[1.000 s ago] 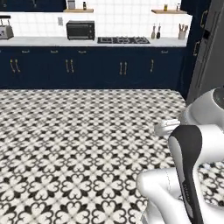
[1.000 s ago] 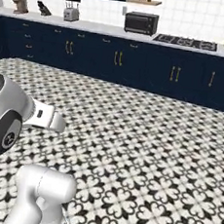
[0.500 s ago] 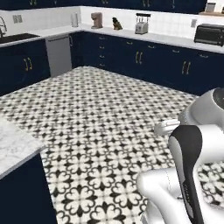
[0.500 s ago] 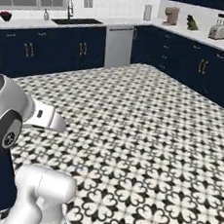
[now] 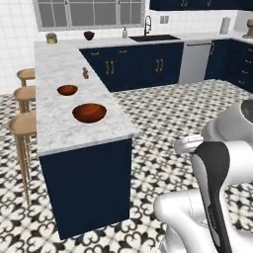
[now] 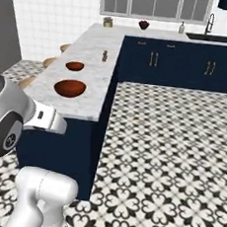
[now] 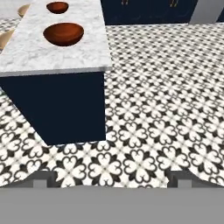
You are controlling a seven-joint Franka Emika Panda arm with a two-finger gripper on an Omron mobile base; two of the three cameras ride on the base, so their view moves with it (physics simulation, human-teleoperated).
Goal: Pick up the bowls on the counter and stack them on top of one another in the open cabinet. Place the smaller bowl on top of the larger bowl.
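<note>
Spreading beneath the arm, a glossy black-and-white patterned tile floor (image 5: 163,123) is seen around the veined marble counter (image 5: 59,123) on its navy base. On the slab the larger bowl (image 5: 89,112), round and reddish-brown, sits apart from the smaller bowl (image 5: 67,90); what may be small shakers (image 5: 85,73) stand farther back. The gripper (image 7: 112,177) is held over the floor, jaws spread wide and empty.

White arm with dark joints

The arm (image 5: 217,197) is made of smooth, rounded, glossy white shells with a broad black band along one link; in the right base view a grey circular joint cap (image 6: 6,136) carries small dark marks beside a short white tube segment.
</note>
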